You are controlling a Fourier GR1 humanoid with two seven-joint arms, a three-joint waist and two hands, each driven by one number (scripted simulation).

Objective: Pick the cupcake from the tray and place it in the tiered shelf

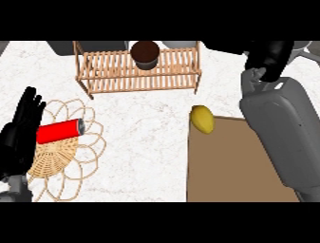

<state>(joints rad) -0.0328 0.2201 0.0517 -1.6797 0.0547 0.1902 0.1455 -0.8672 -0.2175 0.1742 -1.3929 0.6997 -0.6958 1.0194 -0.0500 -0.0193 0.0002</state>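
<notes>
The cupcake [146, 55], dark brown with a darker wrapper, stands upright on the upper level of the wooden slatted tiered shelf [138, 76] at the back of the counter. My right hand [269, 54] is raised to the right of the shelf, well apart from the cupcake, its fingers relaxed and holding nothing. The brown tray [227, 166] lies at the lower right, partly under my right forearm. My left hand [21, 127] rests open at the left edge, fingers up.
A yellow lemon [203, 118] lies at the tray's far left corner. A red can [61, 130] lies on its side on a woven wicker mat [70, 156] beside my left hand. Grey objects [100, 45] stand behind the shelf.
</notes>
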